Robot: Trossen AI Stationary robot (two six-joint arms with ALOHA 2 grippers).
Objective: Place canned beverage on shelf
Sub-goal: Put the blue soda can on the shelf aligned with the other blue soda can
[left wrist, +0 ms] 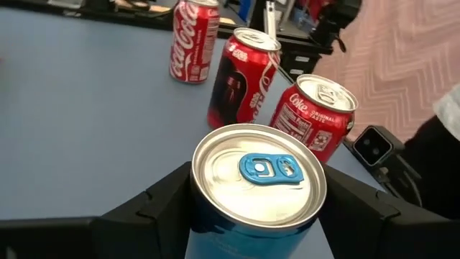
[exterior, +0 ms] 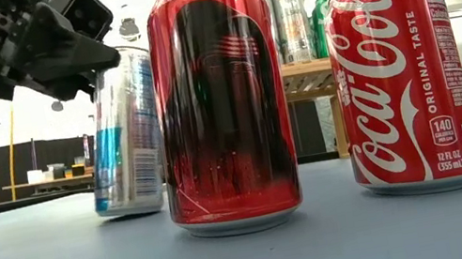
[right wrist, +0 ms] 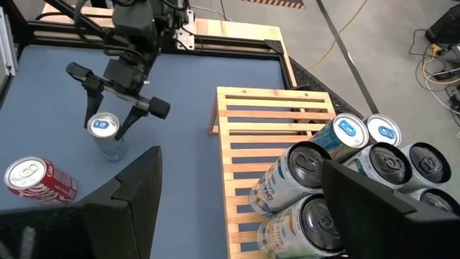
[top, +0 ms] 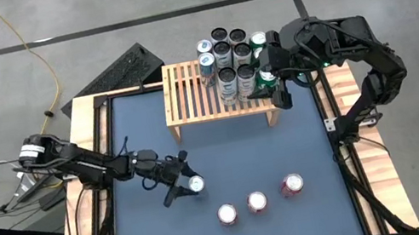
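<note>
A slim silver and blue can (top: pixel 196 185) stands on the dark mat left of centre, and my left gripper (top: pixel 189 182) is shut on it. Three red cans (top: pixel 257 202) stand in a row nearer the table's front edge. The shelf (top: pixel 188 95), a light-wood slatted rack, stands at the far side, with several cans (top: pixel 231 66) crowded on its right end. My right gripper (right wrist: pixel 244 216) hovers open above those cans and holds nothing. My left gripper has the can's side wall (left wrist: pixel 205 226) just below the top rim, pinched between its two fingers (left wrist: pixel 154 208) on opposite sides. The fingers come almost level from the table's left. The can's base (exterior: pixel 130 207) is on the mat, and its blue tab faces up.
The nearest red can (top: pixel 227 214) stands close to the right of the held can. Bare mat (top: pixel 225 154) lies between the red cans and the shelf, and the shelf's left slats (top: pixel 178 88) are bare. Wooden rails (top: pixel 89 121) frame the table. A black speckled slab lies beyond the far edge.
</note>
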